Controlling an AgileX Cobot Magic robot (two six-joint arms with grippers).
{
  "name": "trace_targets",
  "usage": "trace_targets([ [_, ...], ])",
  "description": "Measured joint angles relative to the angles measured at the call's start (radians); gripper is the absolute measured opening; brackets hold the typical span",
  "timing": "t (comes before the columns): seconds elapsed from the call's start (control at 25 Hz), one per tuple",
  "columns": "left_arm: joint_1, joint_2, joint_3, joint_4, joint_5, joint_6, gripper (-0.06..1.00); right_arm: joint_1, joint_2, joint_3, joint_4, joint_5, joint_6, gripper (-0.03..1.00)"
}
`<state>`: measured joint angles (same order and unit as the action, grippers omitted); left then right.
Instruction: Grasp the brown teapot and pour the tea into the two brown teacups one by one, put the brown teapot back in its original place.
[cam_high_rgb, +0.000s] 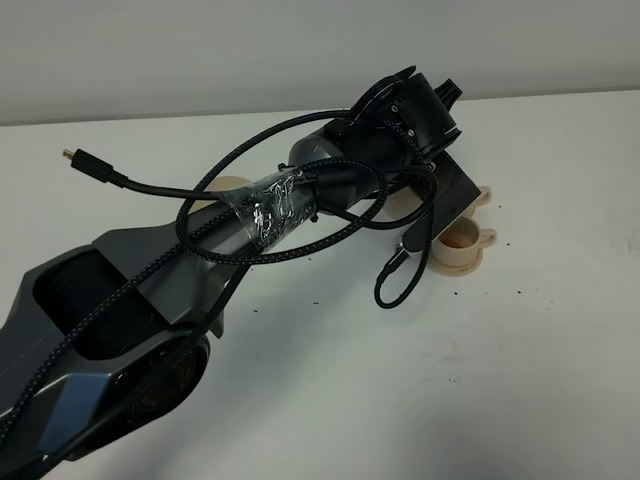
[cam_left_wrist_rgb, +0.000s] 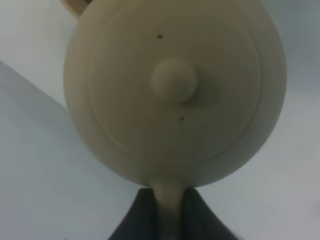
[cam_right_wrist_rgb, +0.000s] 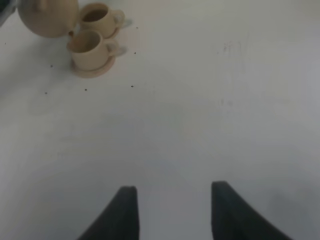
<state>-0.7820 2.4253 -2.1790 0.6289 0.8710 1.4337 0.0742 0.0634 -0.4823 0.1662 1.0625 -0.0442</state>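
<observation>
Left gripper (cam_left_wrist_rgb: 167, 212) clenched on brown teapot (cam_left_wrist_rgb: 175, 90) handle, pot just beside the two brown teacups (cam_right_wrist_rgb: 91, 47) — pouring apparently in hand. Next: level the pot, return it. Right gripper (cam_right_wrist_rgb: 170, 210) released — empty.

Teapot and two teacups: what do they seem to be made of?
The squat pale tan teapot: likely ceramic, matte to satin glaze; smooth moulded lid rings, soft dull sheen, tiny dark specks.
The two small pale tan teacups: apparently the same ceramic; matching colour, thick rounded rims and loop handles.
The round tan saucer: looks the same, though blurred.
</observation>
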Motion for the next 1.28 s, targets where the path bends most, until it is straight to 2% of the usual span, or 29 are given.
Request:
trace_targets([
  [1.28,0.0,0.0,0.0,0.006,-0.078,0.017,0.12,0.0,0.0,0.0,0.0,0.0,0.0,0.35],
])
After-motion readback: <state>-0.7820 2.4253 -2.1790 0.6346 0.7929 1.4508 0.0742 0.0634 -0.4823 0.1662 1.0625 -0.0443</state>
